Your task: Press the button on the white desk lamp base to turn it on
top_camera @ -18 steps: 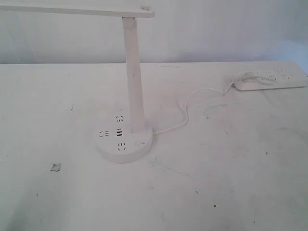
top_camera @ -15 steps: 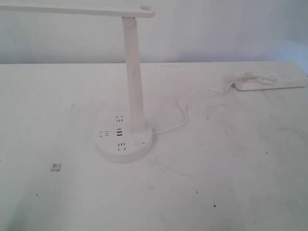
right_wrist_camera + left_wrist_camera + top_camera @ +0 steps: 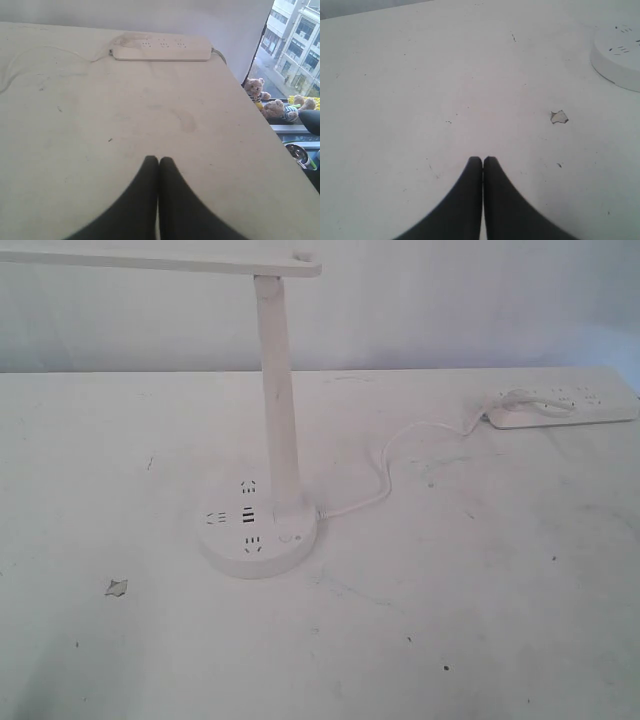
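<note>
The white desk lamp base (image 3: 262, 540) is a round disc at the middle of the table, with dark socket holes and USB slots on top and a slim stem (image 3: 279, 390) rising to a flat head. Its small round button (image 3: 290, 536) sits flush near the stem's foot. Part of the base's rim (image 3: 616, 60) also shows in the left wrist view. Neither gripper appears in the exterior view. My left gripper (image 3: 483, 160) is shut over bare table, well away from the base. My right gripper (image 3: 159, 159) is shut too, holding nothing.
A long white power strip (image 3: 560, 406) lies at the back right, also seen as the strip (image 3: 161, 48) in the right wrist view, with the lamp's white cord (image 3: 385, 475) running to it. A small paper scrap (image 3: 116, 587) lies left of the base. The table edge (image 3: 260, 122) drops off at right.
</note>
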Available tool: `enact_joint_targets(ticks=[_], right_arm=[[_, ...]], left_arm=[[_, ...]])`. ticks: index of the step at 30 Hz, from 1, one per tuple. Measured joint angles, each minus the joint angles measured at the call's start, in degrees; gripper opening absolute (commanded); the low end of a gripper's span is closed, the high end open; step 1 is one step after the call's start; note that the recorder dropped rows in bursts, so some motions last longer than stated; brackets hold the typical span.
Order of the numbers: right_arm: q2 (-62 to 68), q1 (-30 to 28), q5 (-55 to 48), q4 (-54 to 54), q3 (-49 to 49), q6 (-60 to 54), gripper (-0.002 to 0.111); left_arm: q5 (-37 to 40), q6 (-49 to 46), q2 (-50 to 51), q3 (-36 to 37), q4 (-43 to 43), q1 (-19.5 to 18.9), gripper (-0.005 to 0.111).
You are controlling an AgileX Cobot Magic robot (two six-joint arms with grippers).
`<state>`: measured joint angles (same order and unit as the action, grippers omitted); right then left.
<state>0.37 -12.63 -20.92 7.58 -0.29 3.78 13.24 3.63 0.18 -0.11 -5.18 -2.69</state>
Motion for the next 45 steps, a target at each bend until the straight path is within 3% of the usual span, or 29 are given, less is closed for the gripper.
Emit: enact_joint_targets(ticks=[7, 18, 23, 29, 30, 32, 38, 45], right_arm=[[0.0, 0.0, 3.4, 0.4, 0.0, -0.3, 0.000], [0.0, 0.0, 21.6, 0.0, 0.0, 1.5, 0.000], [-0.1, 0.0, 34.5, -2.6, 0.0, 13.6, 0.000], [-0.1, 0.0, 48.9, -2.9, 0.0, 37.8, 0.000], [-0.1, 0.0, 55.2, -2.9, 0.0, 43.6, 0.000], [-0.2, 0.0, 60.8, -2.8, 0.0, 47.4, 0.000], [2.4, -0.1, 72.2, 1.3, -1.3, 44.9, 0.000], [22.2, -0.4, 88.9, 14.8, -4.8, 42.7, 0.000]], left_arm=[[0.0, 0.0, 0.0, 0.0, 0.0, 0.0, 0.000], [0.0, 0.0, 0.0, 0.0, 0.0, 0.0, 0.000], [0.0, 0.0, 0.0, 0.0, 0.0, 0.0, 0.000], [0.0, 0.0, 0.0, 0.0, 0.0, 0.0, 0.000], [0.0, 0.0, 0.0, 0.0, 0.0, 0.0, 0.000], [0.0, 0.0, 0.0, 0.0, 0.0, 0.0, 0.000], [0.0, 0.0, 0.0, 0.0, 0.0, 0.0, 0.000], [0.0, 0.0, 0.0, 0.0, 0.0, 0.0, 0.000]])
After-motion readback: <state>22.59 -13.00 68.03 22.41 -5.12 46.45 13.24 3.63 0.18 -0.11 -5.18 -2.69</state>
